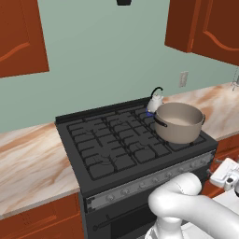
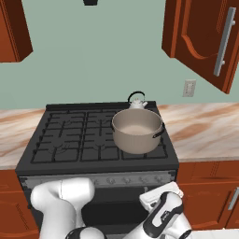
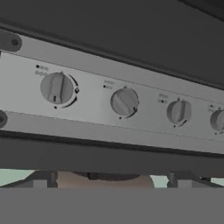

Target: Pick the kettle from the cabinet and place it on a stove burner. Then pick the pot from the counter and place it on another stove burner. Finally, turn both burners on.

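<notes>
Matte round grey knobs [image 3: 57, 88] — silvery panel [image 3: 144, 127].

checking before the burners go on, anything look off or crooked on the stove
A burner already looks lit under the kettle. The pot sits upright on the front right burner, the kettle upright just behind it, nothing spilled. The cabinet door hangs open above the counter.
</notes>
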Motion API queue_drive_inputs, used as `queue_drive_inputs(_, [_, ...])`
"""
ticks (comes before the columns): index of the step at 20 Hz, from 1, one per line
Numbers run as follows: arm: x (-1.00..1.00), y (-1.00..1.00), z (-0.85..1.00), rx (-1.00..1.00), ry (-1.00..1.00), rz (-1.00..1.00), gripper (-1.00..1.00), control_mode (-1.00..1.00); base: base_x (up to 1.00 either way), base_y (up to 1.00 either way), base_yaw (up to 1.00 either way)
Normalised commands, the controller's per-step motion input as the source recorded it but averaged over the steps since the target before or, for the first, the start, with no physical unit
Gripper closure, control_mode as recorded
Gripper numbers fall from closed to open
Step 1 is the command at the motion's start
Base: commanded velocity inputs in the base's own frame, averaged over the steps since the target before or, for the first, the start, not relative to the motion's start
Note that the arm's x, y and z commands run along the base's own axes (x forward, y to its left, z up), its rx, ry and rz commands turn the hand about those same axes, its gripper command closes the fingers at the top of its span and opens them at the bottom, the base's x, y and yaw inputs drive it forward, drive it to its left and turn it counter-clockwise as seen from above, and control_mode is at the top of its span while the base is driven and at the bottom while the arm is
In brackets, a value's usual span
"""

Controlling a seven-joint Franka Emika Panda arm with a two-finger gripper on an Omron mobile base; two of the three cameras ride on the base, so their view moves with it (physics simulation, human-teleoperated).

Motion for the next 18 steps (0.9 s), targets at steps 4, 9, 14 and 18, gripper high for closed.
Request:
queue_drive_inputs(4, [0.11, 0.00, 0.02, 0.14, 0.04, 0.00, -1.00, -1.00, 0.00, 0.00, 0.00])
queue_drive_inputs(9, [0.13, 0.00, 0.00, 0.10, 0.01, 0.00, -1.00, -1.00, 0.00, 0.00, 0.00])
queue_drive_inputs(14, [0.20, -0.06, 0.00, 0.05, 0.00, 0.00, -1.00, -1.00, 0.00, 0.00, 0.00])
queue_drive_inputs(18, [0.09, -0.14, 0.00, 0.00, 0.00, 0.00, -1.00, -1.00, 0.00, 0.00, 0.00])
